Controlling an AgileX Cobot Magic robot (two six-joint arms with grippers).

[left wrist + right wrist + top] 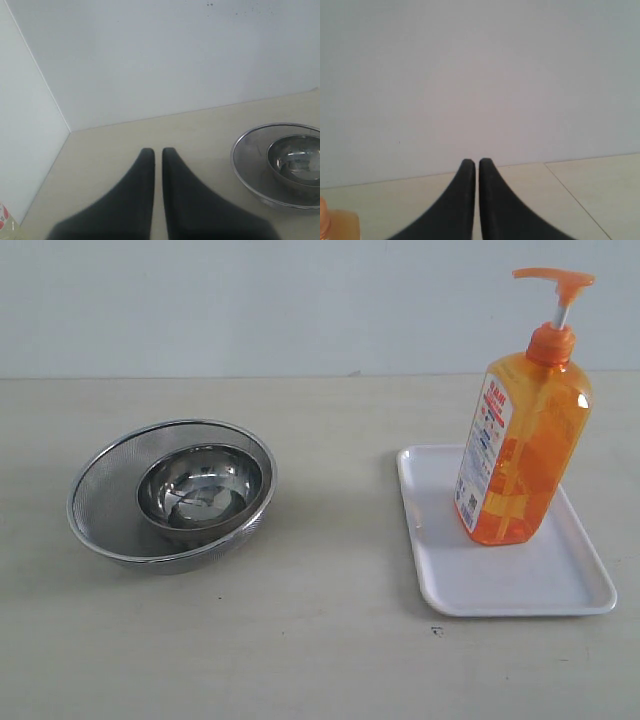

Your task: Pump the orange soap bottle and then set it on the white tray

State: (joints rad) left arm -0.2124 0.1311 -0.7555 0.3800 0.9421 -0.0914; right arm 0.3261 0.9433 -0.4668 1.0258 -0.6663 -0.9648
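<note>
illegibly labelled orange soap bottle (527,445)

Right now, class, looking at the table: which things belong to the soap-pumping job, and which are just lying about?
For the job: orange soap bottle; white tray.
Lying about: steel bowl; mesh strainer holding it.

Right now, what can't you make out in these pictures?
Orange soap bottle: label print too small to read in the exterior view; the right wrist view's edge cuts off all but a corner.
Steel bowl: cut off by the left wrist view's edge.
White tray: part hidden under the bottle, exterior view.
</note>
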